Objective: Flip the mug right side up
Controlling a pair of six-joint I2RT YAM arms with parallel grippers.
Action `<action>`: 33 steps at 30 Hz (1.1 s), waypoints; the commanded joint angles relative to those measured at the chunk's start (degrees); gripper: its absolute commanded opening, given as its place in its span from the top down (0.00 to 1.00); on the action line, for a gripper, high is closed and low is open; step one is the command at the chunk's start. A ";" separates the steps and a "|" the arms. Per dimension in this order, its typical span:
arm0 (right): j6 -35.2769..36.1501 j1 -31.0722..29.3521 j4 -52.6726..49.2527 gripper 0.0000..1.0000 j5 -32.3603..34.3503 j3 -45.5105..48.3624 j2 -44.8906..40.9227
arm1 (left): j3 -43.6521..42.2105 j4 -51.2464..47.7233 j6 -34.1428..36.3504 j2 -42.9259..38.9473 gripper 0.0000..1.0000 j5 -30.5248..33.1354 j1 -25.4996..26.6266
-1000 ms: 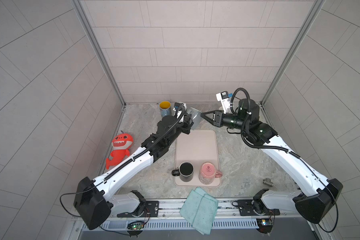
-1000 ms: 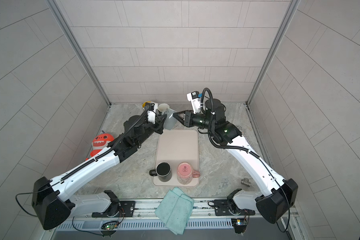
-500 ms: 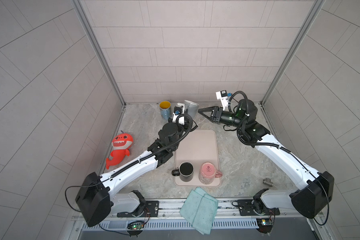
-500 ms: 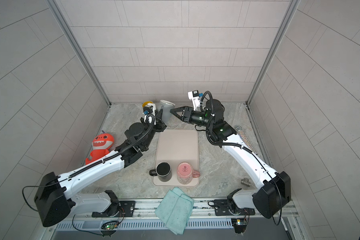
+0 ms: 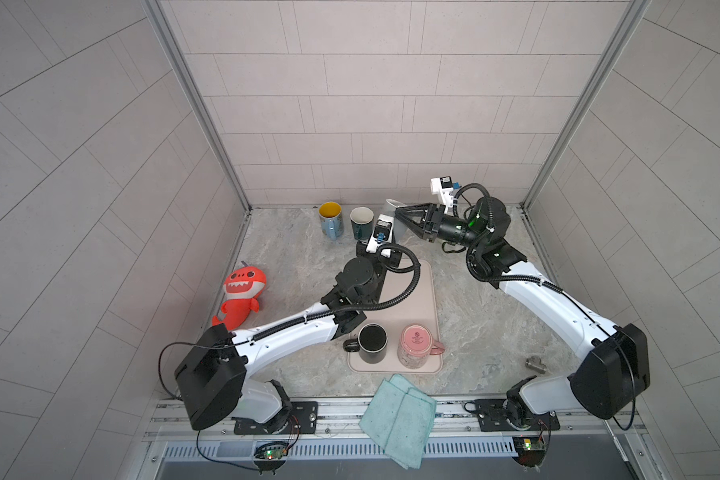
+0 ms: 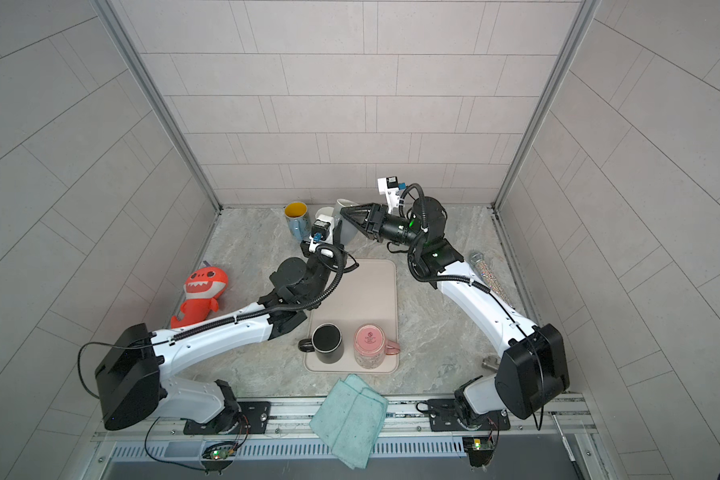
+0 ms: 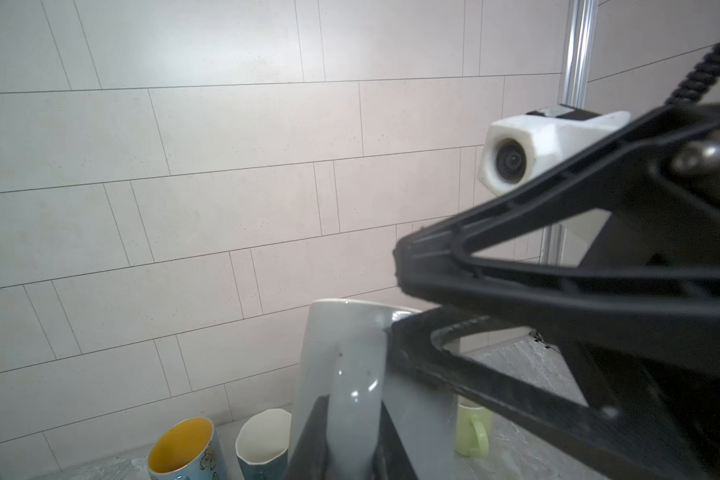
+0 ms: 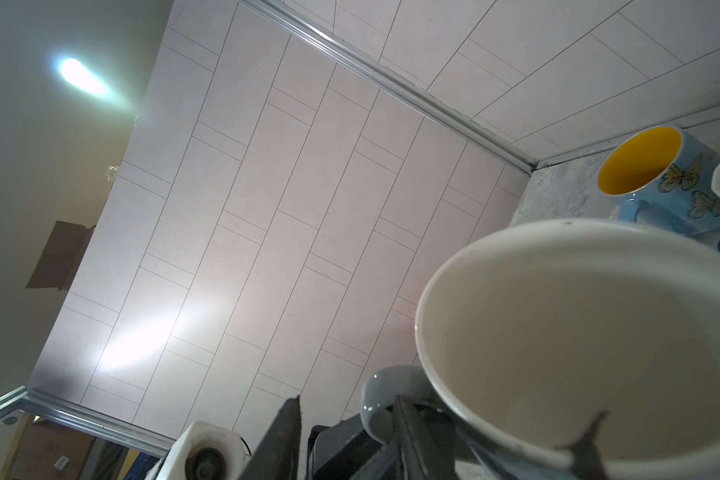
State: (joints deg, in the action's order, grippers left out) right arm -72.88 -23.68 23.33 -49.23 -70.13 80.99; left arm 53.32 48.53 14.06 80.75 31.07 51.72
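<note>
grey tiled walls close in a marbled bench point(image 5: 292, 253), and near its back edge the grey mug point(image 5: 391, 204) is held between the two arms, close to a yellow-lined mug point(image 5: 330, 210) and a teal mug point(image 5: 360, 222). its mouth faces up, tipped a little toward the rear wall, so the turning itself looks done. the left fingers point(image 7: 308, 440) are clamped tight on its handle, seen close in the left wrist view. the right fingers point(image 7: 495, 291) are parted and appear to sit beside the rim near the handle, both tips outside the mug. whether they press on the wall or stand slack i cannot tell. whether the base rests on the bench or hangs just above it is hidden by the arms. what seems left is to settle the mug flat, let go on both sides and draw the arms clear. nearer the front, on the tan mat point(image 5: 416, 291), a black mug point(image 5: 373, 341) stands mouth up and a pink mug point(image 5: 415, 347) stands base up, untouched.
</note>
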 commanded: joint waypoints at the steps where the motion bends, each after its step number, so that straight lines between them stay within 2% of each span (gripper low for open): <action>1: -3.30 0.04 3.79 0.63 -0.96 0.49 -0.29 | 0.49 11.57 2.69 0.16 1.00 2.88 0.61; 8: -3.88 0.04 3.72 0.63 -0.68 1.68 -1.02 | 0.48 14.18 4.09 1.18 1.00 3.48 1.00; 14: -9.98 -0.05 11.79 0.64 -1.21 3.04 0.57 | 0.67 15.12 5.04 1.81 1.00 3.22 1.88; 23: -14.05 -0.22 15.98 0.63 -2.13 3.06 1.70 | 0.73 17.31 7.06 3.20 1.00 3.91 2.66; 33: -14.39 -0.87 14.75 0.64 -2.88 3.44 1.89 | 1.26 21.48 10.76 6.00 1.00 4.64 3.66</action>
State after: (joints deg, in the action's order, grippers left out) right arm -85.58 -24.29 35.68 -51.44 -66.89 83.00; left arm 53.32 63.33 22.96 86.89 36.34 54.74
